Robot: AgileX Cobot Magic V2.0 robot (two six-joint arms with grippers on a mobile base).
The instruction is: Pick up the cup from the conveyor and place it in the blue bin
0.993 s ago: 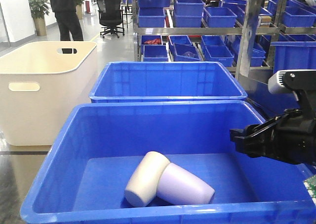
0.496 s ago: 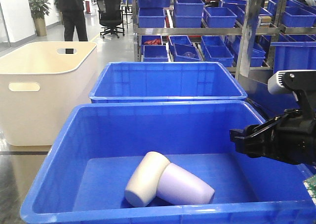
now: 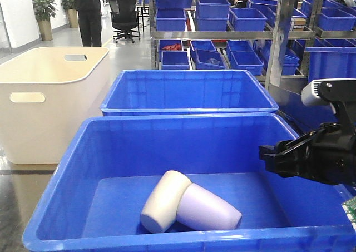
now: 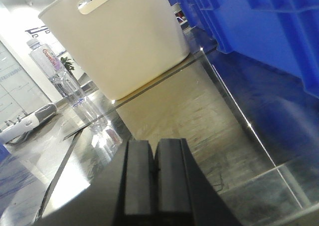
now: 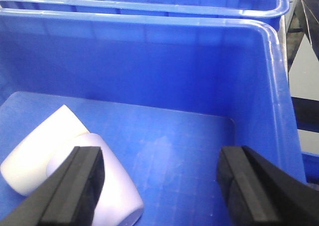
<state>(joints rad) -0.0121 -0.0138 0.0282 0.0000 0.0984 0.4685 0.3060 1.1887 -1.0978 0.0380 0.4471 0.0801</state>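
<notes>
Sitting at far left is a cream rounded plastic tub with slot handles, and the left end effector is resting low over a glossy grey worktop, its black fingers pressed together on nothing. Lying on their sides in the large bright-blue plastic bin, touching each other, are a white plastic cup and a pale lilac plastic cup. Hanging over the bin's right side is the right end effector, its black fingers spread wide and holding nothing. Behind stands a second blue bin.
</notes>
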